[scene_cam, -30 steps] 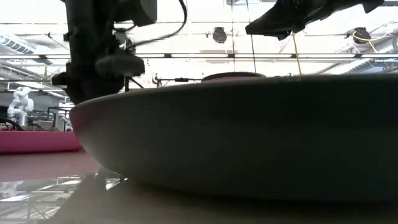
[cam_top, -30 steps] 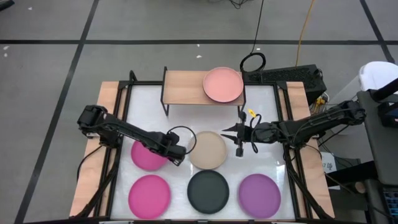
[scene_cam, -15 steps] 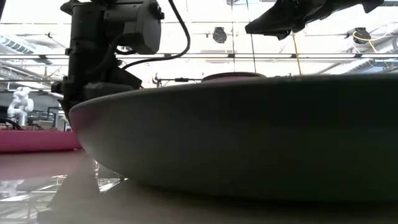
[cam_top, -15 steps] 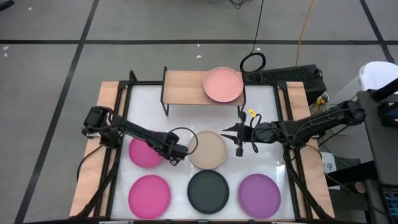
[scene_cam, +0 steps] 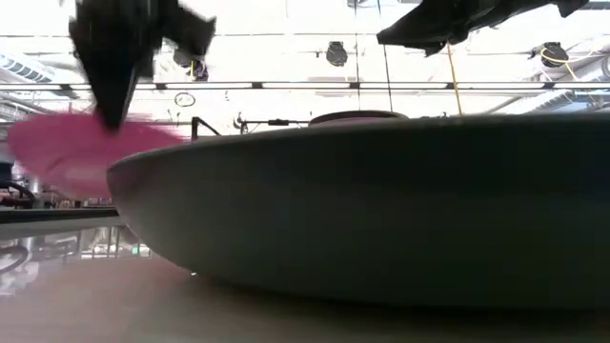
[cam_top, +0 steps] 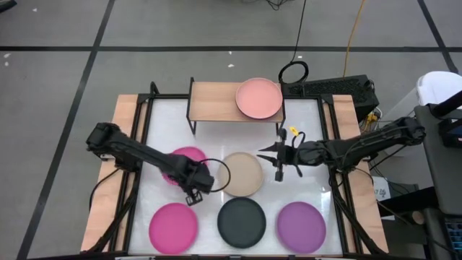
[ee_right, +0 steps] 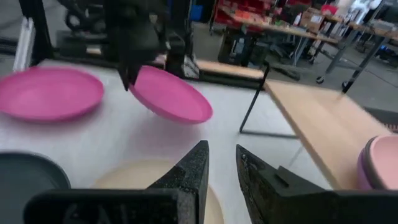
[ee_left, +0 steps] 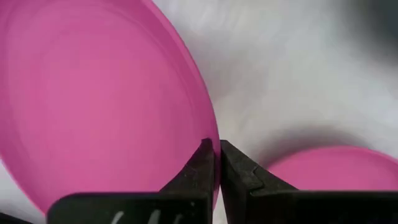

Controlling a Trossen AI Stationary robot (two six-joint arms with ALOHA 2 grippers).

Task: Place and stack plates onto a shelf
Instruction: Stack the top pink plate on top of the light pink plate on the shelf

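My left gripper (cam_top: 190, 179) is shut on a magenta plate (cam_top: 189, 154) and holds it above the table's left middle; in the low view this plate (scene_cam: 86, 148) is a blur in the air. A salmon pink plate (cam_top: 258, 99) lies on the right half of the wooden shelf (cam_top: 213, 101) at the far edge. Flat on the table lie a beige plate (cam_top: 242, 173), a second magenta plate (cam_top: 173, 226), a black plate (cam_top: 242, 222) and a purple plate (cam_top: 301, 226). My right gripper (cam_top: 261, 153) hovers right of the beige plate, fingers slightly apart around nothing. My left gripper pinches the magenta plate's rim (ee_left: 208, 134) between its two fingers, which come from above and point down. The plate is lifted clear of the table and hangs tilted (ee_right: 171, 93), its free side lower than the held rim.
The shelf's left half is bare wood. The black plate (scene_cam: 381, 210) fills most of the low view. A cable ring (cam_top: 294, 72) and a dark box (cam_top: 339, 90) lie behind the shelf's right end. Wooden rails run along the table's left and right edges.
My left gripper has shut on the magenta plate's rim and gone up with it. The plate, flat on the table a second ago, now hangs tilted and clear of it, a little farther from the near edge.
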